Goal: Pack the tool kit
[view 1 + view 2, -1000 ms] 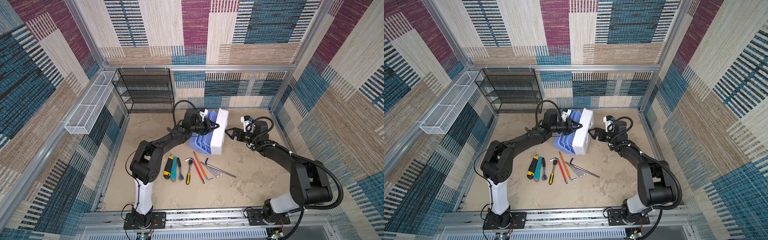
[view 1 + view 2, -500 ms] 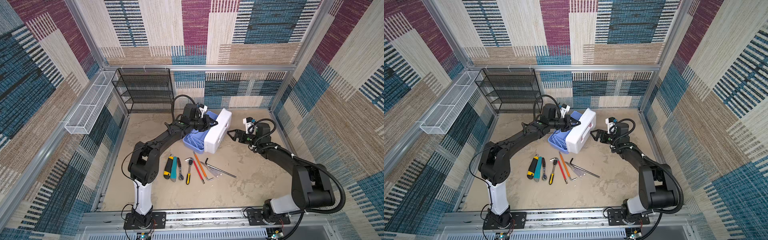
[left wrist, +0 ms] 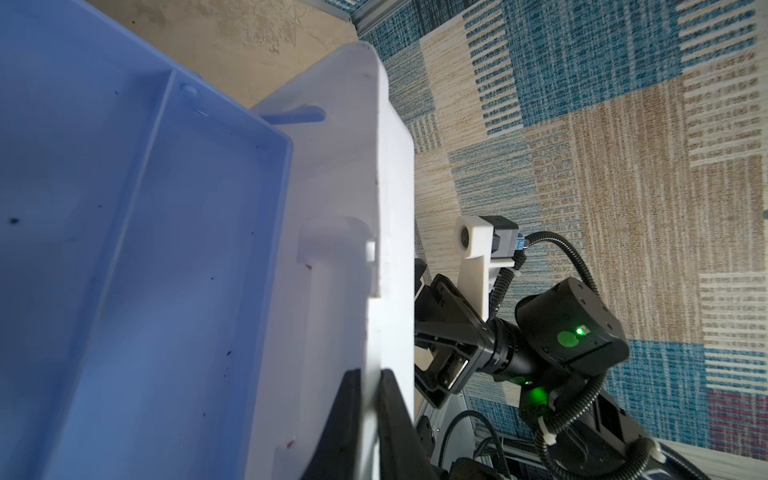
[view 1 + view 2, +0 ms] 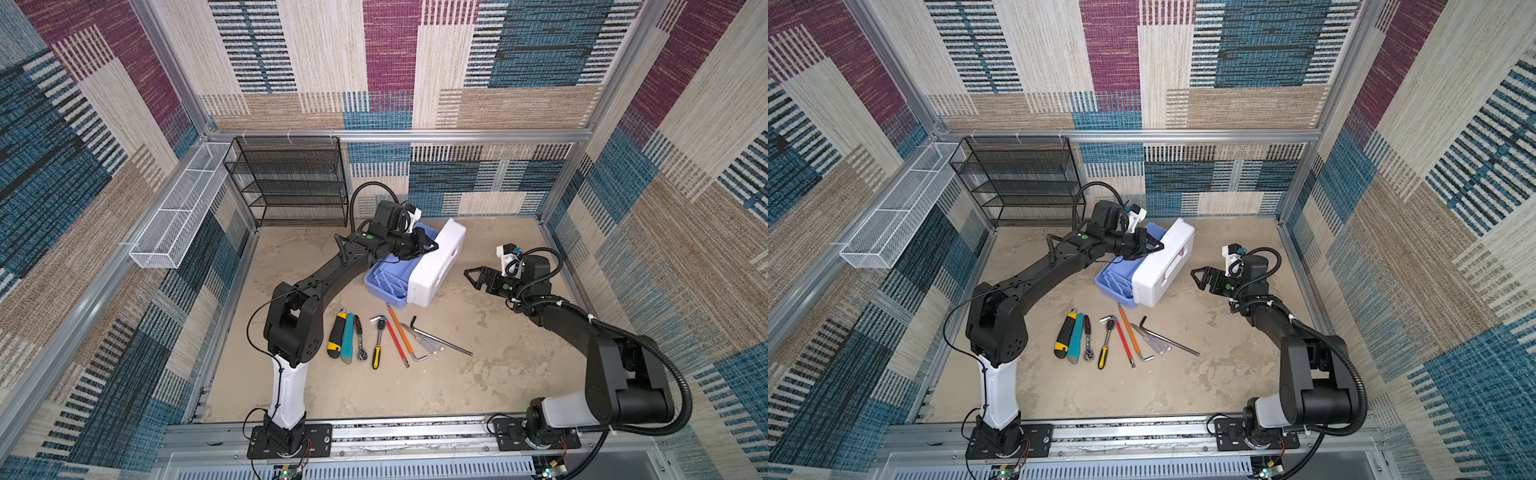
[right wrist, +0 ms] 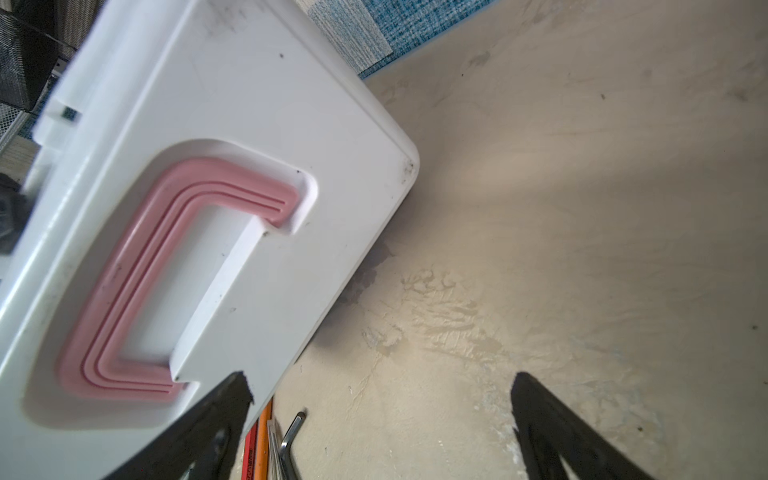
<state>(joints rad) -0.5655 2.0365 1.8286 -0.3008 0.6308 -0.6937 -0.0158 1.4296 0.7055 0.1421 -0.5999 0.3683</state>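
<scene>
Two arms at toolbox (image 4: pixel 392 286): L gripper (image 4: pixel 433 246) clamped on white lid (image 4: pixel 440 259) edge, prob. propping it open for packing; R gripper (image 4: pixel 471 279) spread wide, empty, just beside lid.

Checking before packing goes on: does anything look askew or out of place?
The tool kit sits skewed on the table, its white lid held almost upright by the left pincer clamped on its rim. All the tools lie outside it. No damage or spills show.
</scene>
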